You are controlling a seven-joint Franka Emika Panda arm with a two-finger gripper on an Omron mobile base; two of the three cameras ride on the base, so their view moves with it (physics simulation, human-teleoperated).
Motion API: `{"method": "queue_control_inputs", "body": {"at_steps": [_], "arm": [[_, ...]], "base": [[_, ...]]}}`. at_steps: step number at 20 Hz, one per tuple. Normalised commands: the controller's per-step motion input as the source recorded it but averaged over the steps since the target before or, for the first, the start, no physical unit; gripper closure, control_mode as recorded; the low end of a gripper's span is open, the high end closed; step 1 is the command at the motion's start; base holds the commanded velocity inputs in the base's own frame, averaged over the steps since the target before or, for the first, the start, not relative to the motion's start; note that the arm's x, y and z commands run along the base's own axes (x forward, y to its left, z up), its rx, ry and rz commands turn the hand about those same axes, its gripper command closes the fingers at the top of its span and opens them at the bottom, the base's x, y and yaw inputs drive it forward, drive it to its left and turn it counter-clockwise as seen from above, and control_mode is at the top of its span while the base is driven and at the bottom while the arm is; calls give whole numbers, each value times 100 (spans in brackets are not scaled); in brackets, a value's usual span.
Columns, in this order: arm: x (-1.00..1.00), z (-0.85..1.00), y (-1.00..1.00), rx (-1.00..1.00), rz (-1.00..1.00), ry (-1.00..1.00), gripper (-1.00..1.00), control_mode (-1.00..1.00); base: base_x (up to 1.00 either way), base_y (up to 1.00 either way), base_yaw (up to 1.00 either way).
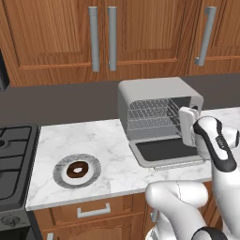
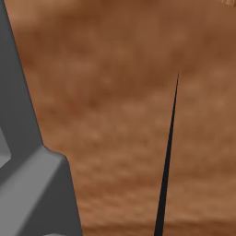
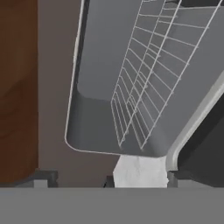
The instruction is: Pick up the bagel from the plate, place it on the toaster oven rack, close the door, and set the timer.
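Observation:
The dark brown bagel [image 1: 77, 169] lies in the middle of the grey-rimmed plate [image 1: 61, 174], on the counter's front left. The light-grey toaster oven [image 1: 140, 91] stands at the back right. Its door [image 1: 164, 150] is folded down flat and the wire toaster oven rack [image 1: 149, 115] shows inside. My gripper [image 1: 187, 124] hovers above the door's right side, in front of the oven's right panel and far from the bagel. In the hand view my gripper [image 3: 109, 179] is open with nothing between its fingertips [image 3: 43, 178], and it looks into the oven at the rack [image 3: 148, 74].
The white marble counter [image 1: 108, 145] runs from a black stove [image 1: 11, 159] on the left to the oven. Wooden wall cabinets [image 1: 140, 33] with silver handles hang above. The right base view is pressed close to brown wood [image 2: 115, 115] and a grey edge [image 2: 32, 184].

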Motion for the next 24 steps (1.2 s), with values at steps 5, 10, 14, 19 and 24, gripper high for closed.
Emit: {"method": "queue_control_inputs", "body": {"at_steps": [5,10,14,19,24], "arm": [[43,0,-18,10,0,1,-100,-100],[33,0,-12,7,0,2,-100,-100],[25,-6,-13,6,0,0,-100,-100],[15,-17,-14,10,0,-7,-100,-100],[20,-8,-13,6,0,0,-100,-100]], "base": [[0,0,0],[0,0,0],[0,0,0],[0,0,0],[0,0,0]]}}
